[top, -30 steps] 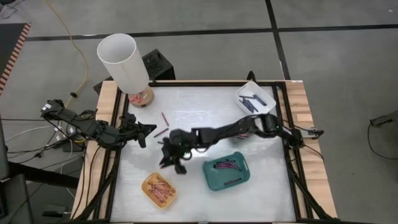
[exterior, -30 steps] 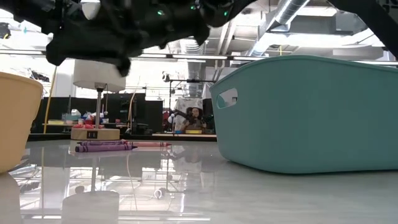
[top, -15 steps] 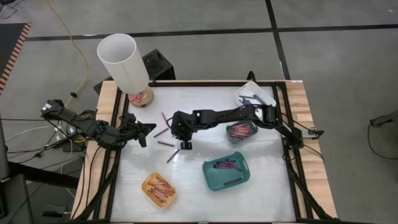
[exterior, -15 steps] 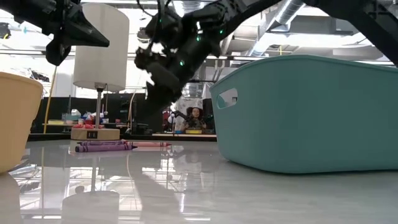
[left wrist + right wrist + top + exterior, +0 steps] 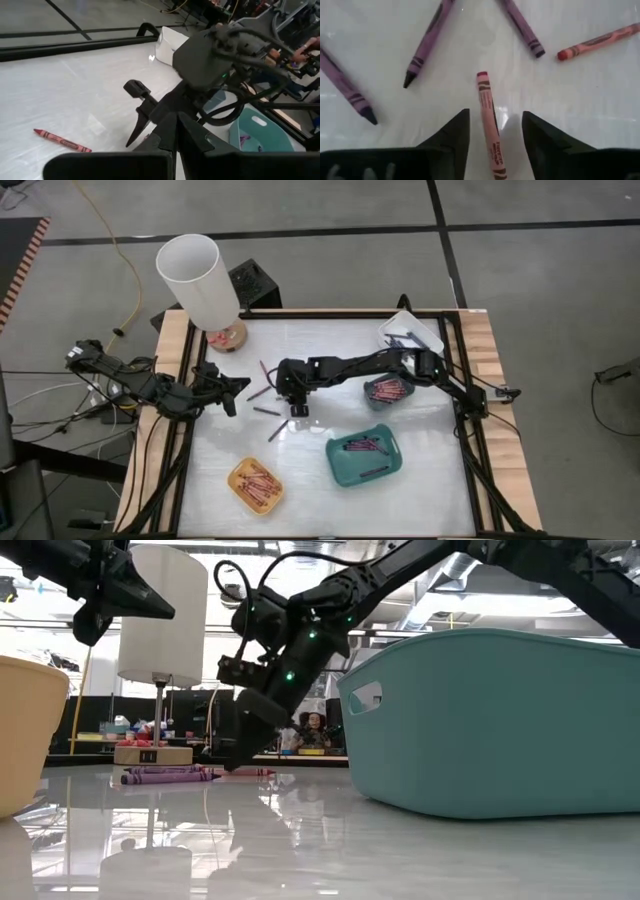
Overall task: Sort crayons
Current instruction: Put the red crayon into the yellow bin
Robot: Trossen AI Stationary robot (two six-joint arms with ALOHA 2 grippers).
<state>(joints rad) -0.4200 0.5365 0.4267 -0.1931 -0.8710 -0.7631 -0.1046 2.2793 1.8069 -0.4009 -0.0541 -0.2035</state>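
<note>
Waiting at the tabletop's (image 5: 330,480) left edge, left gripper (image 5: 240,387) has its fingers pressed together and holds nothing. Just beside it lie the loose crayons (image 5: 266,410), purple ones and a red, unsorted. Right gripper (image 5: 493,127) hangs low over them, fingers spread either side of a pink crayon (image 5: 489,120) lying flat, apparently lined up along it for a pinch. Nearer the front, yellow tray (image 5: 236,477) and teal tray (image 5: 336,463) already hold sorted sticks; farther right, a small grey tray (image 5: 374,402) and a white tray (image 5: 425,330).

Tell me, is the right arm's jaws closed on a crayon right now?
No, the right gripper stands open, a pink-red crayon lying on the table between its jaws, not clamped.
</note>
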